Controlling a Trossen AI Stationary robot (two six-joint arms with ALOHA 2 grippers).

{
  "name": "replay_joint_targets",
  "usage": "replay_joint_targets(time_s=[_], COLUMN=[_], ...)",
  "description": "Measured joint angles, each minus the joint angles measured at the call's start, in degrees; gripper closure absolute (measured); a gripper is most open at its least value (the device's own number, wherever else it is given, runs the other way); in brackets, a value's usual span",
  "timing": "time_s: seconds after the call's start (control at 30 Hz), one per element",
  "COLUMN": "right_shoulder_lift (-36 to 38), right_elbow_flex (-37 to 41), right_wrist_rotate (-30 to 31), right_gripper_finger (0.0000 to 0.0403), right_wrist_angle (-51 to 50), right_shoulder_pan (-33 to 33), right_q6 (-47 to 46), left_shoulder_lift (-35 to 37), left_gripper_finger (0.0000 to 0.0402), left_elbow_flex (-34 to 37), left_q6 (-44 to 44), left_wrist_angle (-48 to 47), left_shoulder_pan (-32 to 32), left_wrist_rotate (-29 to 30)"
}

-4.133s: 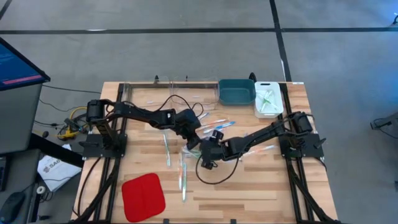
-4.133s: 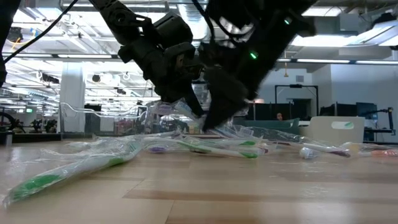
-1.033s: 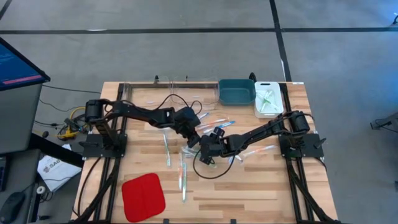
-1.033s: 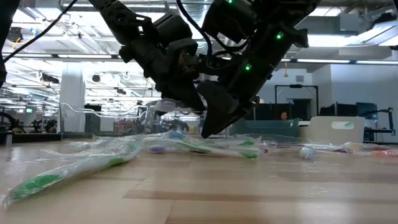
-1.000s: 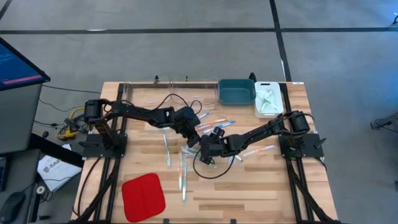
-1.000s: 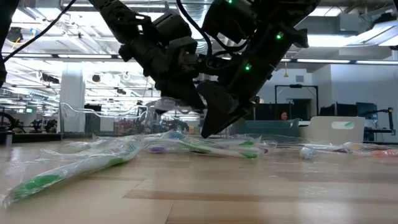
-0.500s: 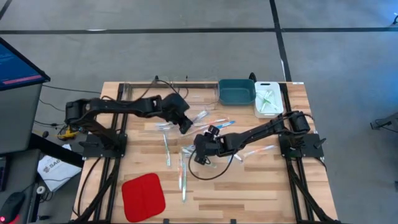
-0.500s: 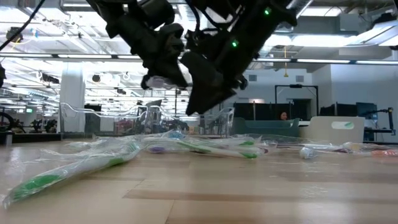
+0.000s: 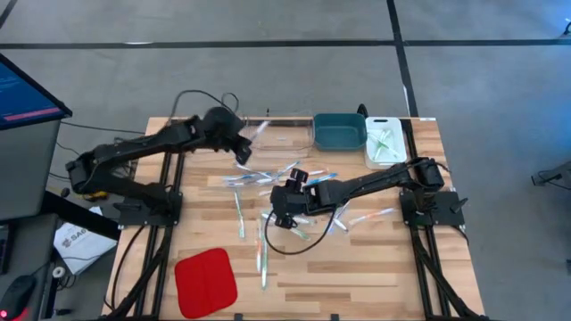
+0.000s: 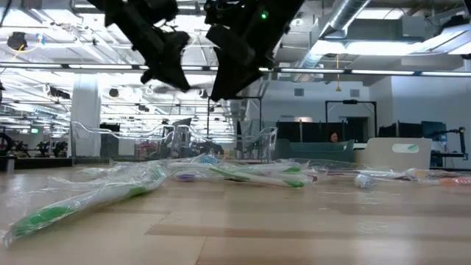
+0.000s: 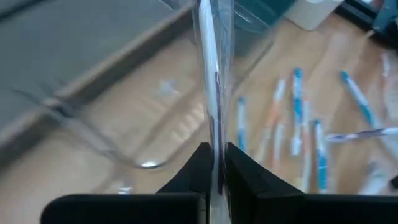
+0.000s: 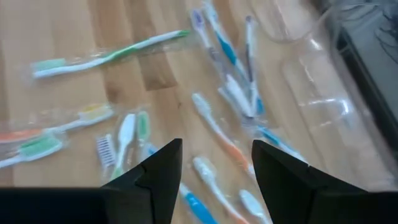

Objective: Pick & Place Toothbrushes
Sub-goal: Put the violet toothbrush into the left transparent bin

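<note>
Left gripper (image 11: 214,163) clamped on one wrapped toothbrush (image 11: 210,81), raised near the clear bin (image 9: 268,130).
Right gripper (image 12: 214,165) hovers with fingers apart and empty above loose toothbrushes (image 9: 308,176) scattered mid-table (image 9: 375,267).

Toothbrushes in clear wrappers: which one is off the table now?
The wrapped toothbrush pinched in the left hand, held above the clear bin; the others lie on the wooden table or in the white bin.

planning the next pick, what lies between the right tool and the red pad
In the high view, wrapped toothbrushes lie on the wood between the right tool and the red pad; nothing else.
</note>
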State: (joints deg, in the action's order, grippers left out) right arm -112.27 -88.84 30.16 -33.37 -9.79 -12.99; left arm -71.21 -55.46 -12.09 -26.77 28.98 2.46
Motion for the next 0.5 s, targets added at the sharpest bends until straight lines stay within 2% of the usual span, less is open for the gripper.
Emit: replay_joint_targets(time_s=[0.13, 0.27, 0.43, 0.5], right_shoulder_lift=[0.0, 0.0, 0.0, 0.0], right_elbow_flex=[-3.15, -5.98, -9.45, -10.64], right_wrist_rotate=[0.36, 0.38, 1.1, 1.67], right_gripper_finger=[0.0214, 0.0214, 0.0214, 0.0214], right_wrist_angle=[-5.21, -9.38, -11.66, -11.67], right_shoulder_pan=[1.12, 2.18, 3.32, 3.61], right_q6=[0.02, 0.02, 0.07, 0.27], left_shoulder_lift=[3.04, 3.22, 1.2, 0.31], left_gripper_finger=[0.0389, 0.0389, 0.0389, 0.0389], left_elbow_flex=[0.0, 0.0, -0.03, -0.1], left_q6=[2.92, 4.75, 17.44, 19.96], left_wrist_angle=[-4.7, -10.98, -11.83, -11.72], left_shoulder_pan=[5.6, 12.3, 18.81, 20.93], left_wrist_rotate=[2.21, 2.5, 4.28, 4.72])
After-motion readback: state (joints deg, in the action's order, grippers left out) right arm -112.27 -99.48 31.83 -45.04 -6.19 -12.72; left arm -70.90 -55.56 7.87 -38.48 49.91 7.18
